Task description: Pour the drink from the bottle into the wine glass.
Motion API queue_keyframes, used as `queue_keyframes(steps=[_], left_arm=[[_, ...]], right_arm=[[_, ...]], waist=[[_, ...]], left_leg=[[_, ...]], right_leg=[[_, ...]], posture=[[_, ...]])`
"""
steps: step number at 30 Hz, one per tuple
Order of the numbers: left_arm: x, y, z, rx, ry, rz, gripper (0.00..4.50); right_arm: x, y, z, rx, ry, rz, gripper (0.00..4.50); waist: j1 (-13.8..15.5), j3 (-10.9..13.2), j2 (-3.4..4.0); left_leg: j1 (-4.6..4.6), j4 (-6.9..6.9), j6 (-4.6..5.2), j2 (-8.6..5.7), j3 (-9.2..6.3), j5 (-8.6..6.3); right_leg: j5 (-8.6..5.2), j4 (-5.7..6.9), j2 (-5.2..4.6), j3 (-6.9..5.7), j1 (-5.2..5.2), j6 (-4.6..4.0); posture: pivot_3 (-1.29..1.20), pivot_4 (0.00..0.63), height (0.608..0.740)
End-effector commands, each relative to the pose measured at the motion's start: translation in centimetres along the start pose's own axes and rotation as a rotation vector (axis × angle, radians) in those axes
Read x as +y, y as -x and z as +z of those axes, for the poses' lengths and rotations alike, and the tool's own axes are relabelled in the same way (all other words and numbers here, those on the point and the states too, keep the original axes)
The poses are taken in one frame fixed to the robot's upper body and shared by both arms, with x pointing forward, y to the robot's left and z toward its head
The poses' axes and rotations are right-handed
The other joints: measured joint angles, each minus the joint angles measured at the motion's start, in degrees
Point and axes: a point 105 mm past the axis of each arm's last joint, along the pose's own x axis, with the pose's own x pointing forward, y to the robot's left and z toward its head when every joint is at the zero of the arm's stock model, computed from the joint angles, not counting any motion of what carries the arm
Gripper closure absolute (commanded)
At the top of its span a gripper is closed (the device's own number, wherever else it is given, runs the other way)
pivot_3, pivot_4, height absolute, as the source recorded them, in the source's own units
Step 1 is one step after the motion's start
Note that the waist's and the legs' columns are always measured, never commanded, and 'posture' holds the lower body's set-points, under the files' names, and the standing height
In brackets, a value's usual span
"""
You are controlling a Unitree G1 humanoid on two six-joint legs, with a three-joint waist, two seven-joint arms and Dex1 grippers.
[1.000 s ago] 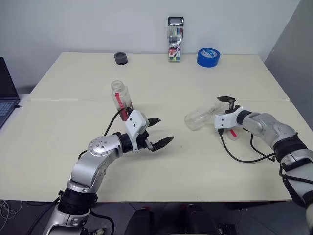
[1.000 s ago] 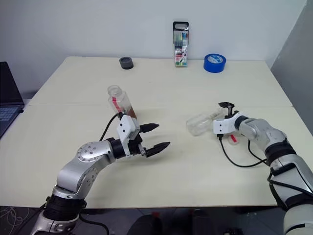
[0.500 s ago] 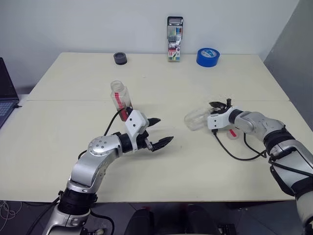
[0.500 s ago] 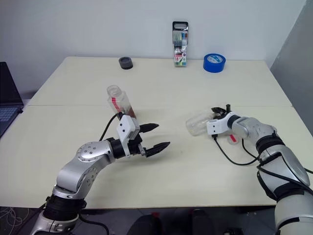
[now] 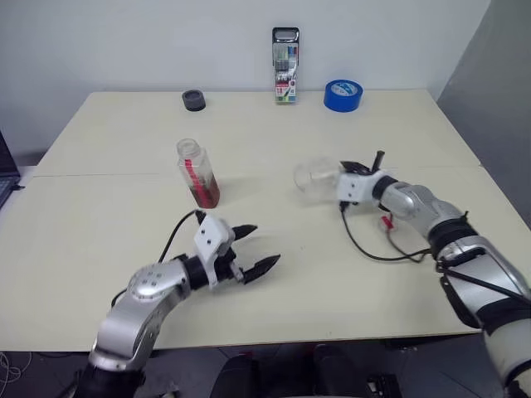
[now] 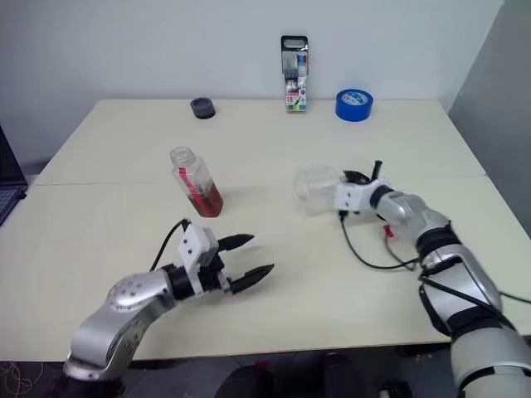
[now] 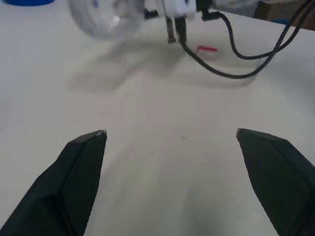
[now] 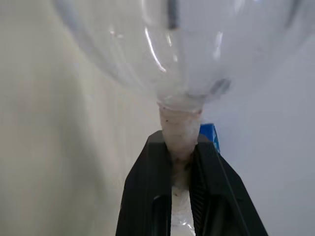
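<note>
The bottle (image 5: 197, 172) stands uncapped left of the table's middle, with red drink (image 5: 207, 195) in its lower part. My left gripper (image 5: 264, 244) is open and empty, low over the table, nearer to me than the bottle and to its right. The wine glass (image 5: 315, 178) lies tilted on its side right of centre, bowl toward the bottle. My right gripper (image 8: 179, 142) is shut on its stem just below the bowl (image 8: 182, 49). A small red-and-white cap (image 5: 387, 221) lies on the table beside the right forearm.
At the table's far edge stand a pack of markers (image 5: 285, 55), a blue tape roll (image 5: 343, 94) and a small black round object (image 5: 194, 99). A black cable (image 5: 365, 245) loops from the right wrist onto the table. A laptop (image 5: 2, 170) sits at the far left.
My right gripper shut on the glass stem, rolled, and carried the glass left and slightly up. My left gripper, still open, drew back from the bottle and lower. The head camera shifted.
</note>
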Motion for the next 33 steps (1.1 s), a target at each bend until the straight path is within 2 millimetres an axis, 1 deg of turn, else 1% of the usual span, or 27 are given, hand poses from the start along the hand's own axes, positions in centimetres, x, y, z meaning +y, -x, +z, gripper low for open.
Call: queue_keyframes(steps=[1, 3, 5, 7, 9, 10, 13, 15, 22, 27, 32, 33], left_arm=[[0.3, 1.3, 1.8, -0.099, -0.04, 0.135, 0.0], [-0.2, 1.7, 1.6, -0.104, -0.011, 0.168, 0.0], [-0.3, 2.3, 1.3, -0.106, 0.01, 0.214, 0.0], [-0.2, 2.6, 1.2, -0.108, 0.019, 0.249, 0.0], [-0.1, 2.9, 1.0, -0.111, 0.036, 0.276, 0.0], [0.0, 3.0, 0.8, -0.109, 0.034, 0.285, 0.0], [0.3, 3.4, 0.2, -0.101, 0.027, 0.301, 0.0], [0.3, 3.6, -0.3, -0.096, 0.032, 0.3, 0.0], [0.5, 3.8, -1.9, -0.091, 0.042, 0.305, 0.0], [0.8, 3.8, -2.8, -0.097, 0.035, 0.304, 0.0], [1.2, 3.9, -3.4, -0.101, 0.035, 0.3, 0.0], [1.3, 3.9, -3.4, -0.102, 0.035, 0.3, 0.0]], right_arm=[[-1.6, -1.3, 2.1, -0.064, -0.452, -0.113, 4.33], [-0.9, -1.9, 2.7, -0.072, -0.636, -0.113, 4.33], [0.0, -2.5, 3.2, -0.065, -0.839, -0.112, 4.33], [0.9, -2.8, 3.6, -0.062, -0.963, -0.1, 4.33], [1.9, -3.0, 4.1, -0.065, -1.048, -0.085, 4.33], [2.7, -3.0, 4.4, -0.064, -1.042, -0.062, 4.33], [4.3, -2.9, 5.2, -0.081, -1.037, -0.038, 4.33], [4.8, -2.8, 5.7, -0.104, -1.047, -0.036, 4.33], [7.6, -2.2, 6.5, -0.126, -0.971, 0.002, 4.33], [9.0, -2.2, 6.8, -0.118, -0.939, 0.016, 4.33], [9.7, -2.1, 6.7, -0.102, -0.929, 0.014, 4.33], [9.7, -2.1, 6.6, -0.102, -0.922, 0.008, 3.98]], waist=[[0.6, 0.0, 0.0], [1.2, 0.0, 0.0], [2.1, 0.0, 0.0], [2.4, 0.0, 0.01], [2.4, 0.0, 0.01], [2.4, 0.0, 0.02], [2.2, 0.0, 0.04], [2.2, 0.0, 0.04], [2.0, 0.0, 0.07], [2.0, 0.0, 0.07], [2.0, 0.0, 0.08], [2.0, 0.0, 0.08]], left_leg=[[0.0, 0.01, 0.02, 0.0, -0.07, -0.01], [-0.01, 0.02, 0.09, -0.01, -0.11, -0.05], [-0.06, 0.03, 0.21, -0.08, -0.12, -0.12], [-0.1, 0.04, 0.22, -0.1, -0.13, -0.13], [-0.15, 0.04, 0.23, -0.11, -0.19, -0.13], [-0.15, 0.02, 0.23, -0.11, -0.2, -0.14], [-0.14, 0.0, 0.24, -0.1, -0.2, -0.14], [-0.13, -0.01, 0.24, -0.1, -0.2, -0.14], [-0.07, -0.04, 0.24, -0.09, -0.19, -0.14], [-0.06, -0.04, 0.24, -0.09, -0.18, -0.14], [-0.05, -0.05, 0.24, -0.09, -0.18, -0.14], [-0.05, -0.05, 0.24, -0.09, -0.18, -0.14]], right_leg=[[0.01, 0.02, 0.0, -0.05, 0.02, -0.01], [0.01, 0.0, -0.02, -0.08, 0.06, -0.01], [0.02, -0.06, -0.1, -0.09, 0.07, 0.01], [0.03, -0.1, -0.12, -0.1, 0.05, 0.02], [0.03, -0.1, -0.13, -0.17, 0.02, 0.02], [0.02, -0.1, -0.13, -0.18, 0.02, 0.02], [0.02, -0.09, -0.11, -0.18, 0.0, 0.01], [0.02, -0.08, -0.1, -0.18, -0.01, 0.01], [0.02, -0.06, -0.07, -0.17, -0.02, 0.01], [0.02, -0.06, -0.07, -0.16, -0.02, 0.01], [0.02, -0.06, -0.07, -0.15, -0.02, 0.01], [0.02, -0.06, -0.07, -0.16, -0.01, 0.01]], posture=[[0.0, 0.15, 0.74], [0.0, 0.15, 0.74], [0.0, 0.15, 0.74], [0.0, 0.15, 0.74], [0.0, 0.15, 0.74], [0.0, 0.15, 0.74], [0.0, 0.15, 0.74], [0.0, 0.15, 0.74], [0.0, 0.15, 0.74], [0.0, 0.15, 0.74], [0.0, 0.15, 0.74], [0.0, 0.15, 0.74]])
